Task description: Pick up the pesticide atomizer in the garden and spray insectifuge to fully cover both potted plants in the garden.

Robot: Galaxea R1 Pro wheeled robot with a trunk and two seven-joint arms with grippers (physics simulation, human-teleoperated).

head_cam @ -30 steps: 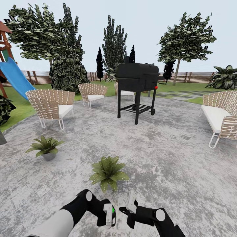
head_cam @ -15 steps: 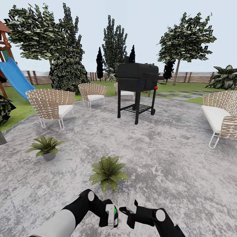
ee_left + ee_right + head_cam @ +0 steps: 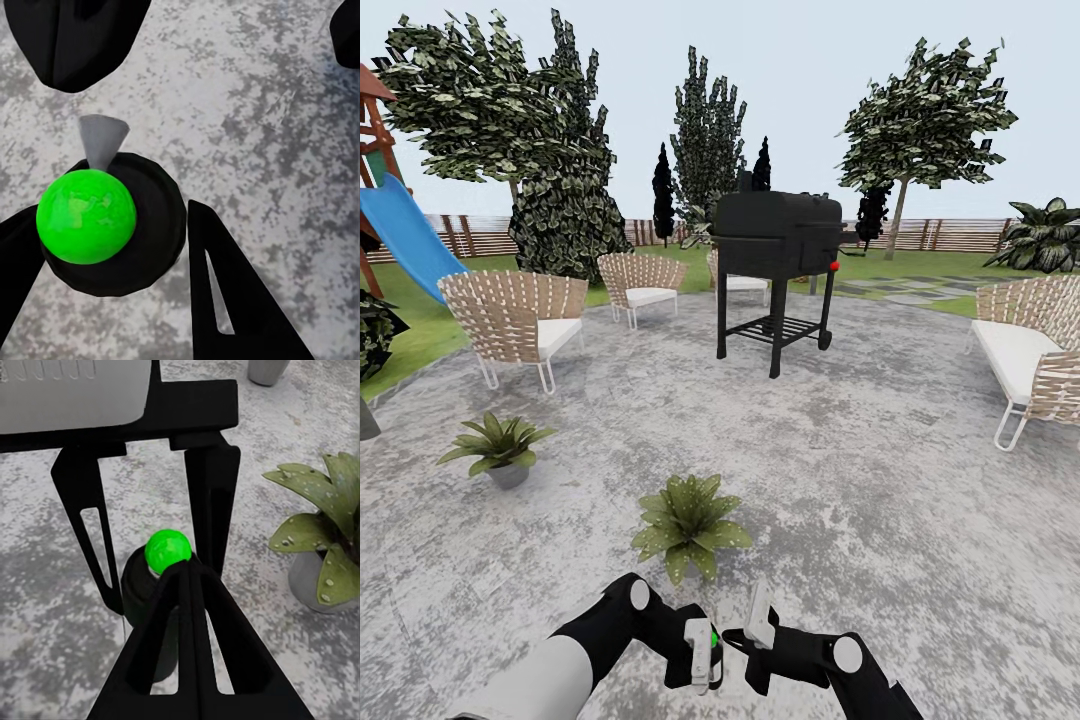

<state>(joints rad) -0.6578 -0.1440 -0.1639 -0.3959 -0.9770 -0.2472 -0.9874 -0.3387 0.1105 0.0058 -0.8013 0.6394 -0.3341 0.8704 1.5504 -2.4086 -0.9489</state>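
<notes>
Already you are holding the dark green-capped atomizer bottle (image 3: 157, 585) in the left gripper (image 3: 702, 650), fingers clamped on it; the right gripper's (image 3: 752, 630) fingers seemingly closed and empty; the near broad-leaved green plant in its grey pot (image 3: 688, 522) is showing pale specks, the far one (image 3: 500, 445) awaiting spray.

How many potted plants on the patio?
2: one potted plant just ahead of the end effectors, the other farther left near the wicker chair. None visibly hidden.
</notes>
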